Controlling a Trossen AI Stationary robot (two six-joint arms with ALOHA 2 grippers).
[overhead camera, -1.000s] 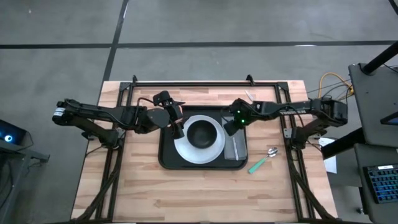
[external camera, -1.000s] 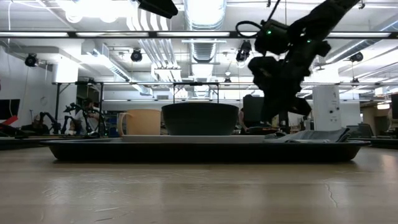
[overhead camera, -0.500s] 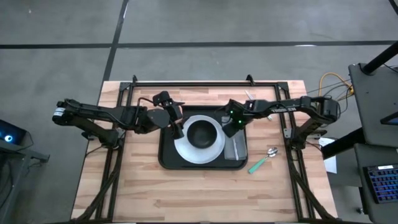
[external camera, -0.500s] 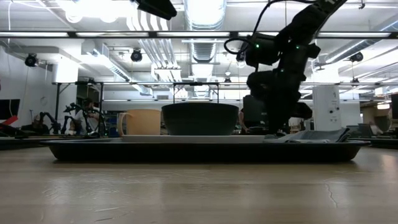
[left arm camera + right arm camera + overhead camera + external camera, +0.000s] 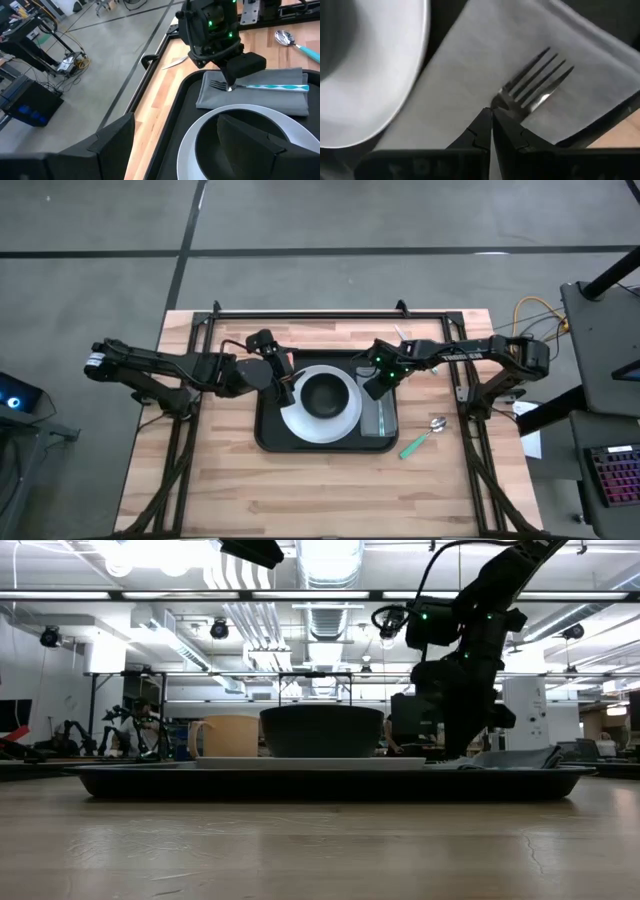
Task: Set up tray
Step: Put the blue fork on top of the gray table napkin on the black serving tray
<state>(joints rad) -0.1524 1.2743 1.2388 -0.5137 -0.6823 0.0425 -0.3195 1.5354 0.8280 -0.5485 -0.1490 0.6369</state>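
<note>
The tray (image 5: 268,430) sits in the middle of the table (image 5: 230,490). A plate (image 5: 325,423) lies in the tray, with a bowl (image 5: 325,393) on it. Right of the plate, a napkin (image 5: 381,420) lies in the tray, with a fork (image 5: 260,87) on it. A spoon (image 5: 425,435) lies on the table, right of the tray.

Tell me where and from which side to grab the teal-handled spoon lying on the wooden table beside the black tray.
Grip the teal-handled spoon at mid-handle, coming straight down from above with the tool's fingers spread across the handle. It lies flat and alone on the wooden table, just outside the black tray's right rim; the handle is long, thin and angled, while the shiny rounded bowl would likely slip.
</note>
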